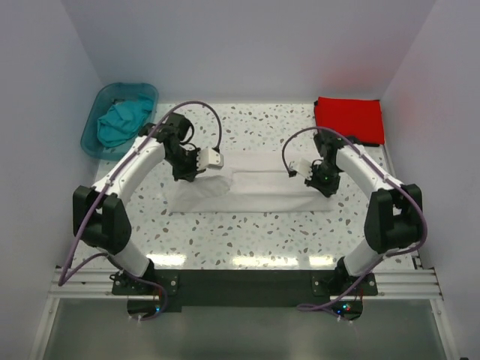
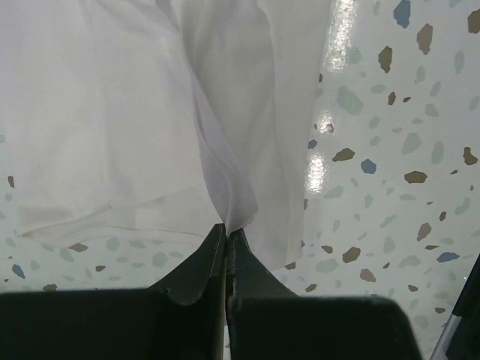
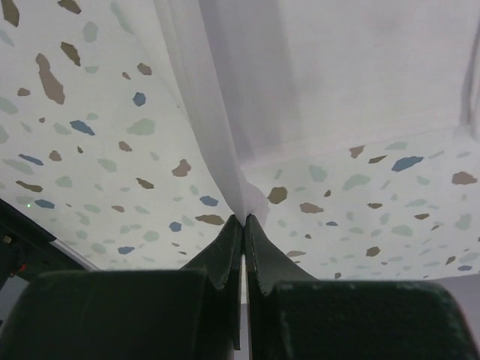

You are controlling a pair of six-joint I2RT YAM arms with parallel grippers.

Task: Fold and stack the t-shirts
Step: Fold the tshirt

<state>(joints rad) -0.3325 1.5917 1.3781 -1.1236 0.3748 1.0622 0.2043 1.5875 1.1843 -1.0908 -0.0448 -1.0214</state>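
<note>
The white t-shirt [image 1: 251,184] lies spread across the middle of the speckled table. My left gripper [image 1: 185,172] is shut on its left part and lifts a fold of cloth [image 2: 225,165]. My right gripper [image 1: 324,182] is shut on its right end, pinching a raised fold [image 3: 225,150]. The red t-shirt [image 1: 349,118] lies folded flat at the back right corner. The teal t-shirt [image 1: 124,120] sits crumpled in the tub at the back left.
A translucent teal plastic tub [image 1: 101,101] stands at the back left. White walls close in the table on three sides. The arm bases sit on a dark rail [image 1: 240,283] at the near edge.
</note>
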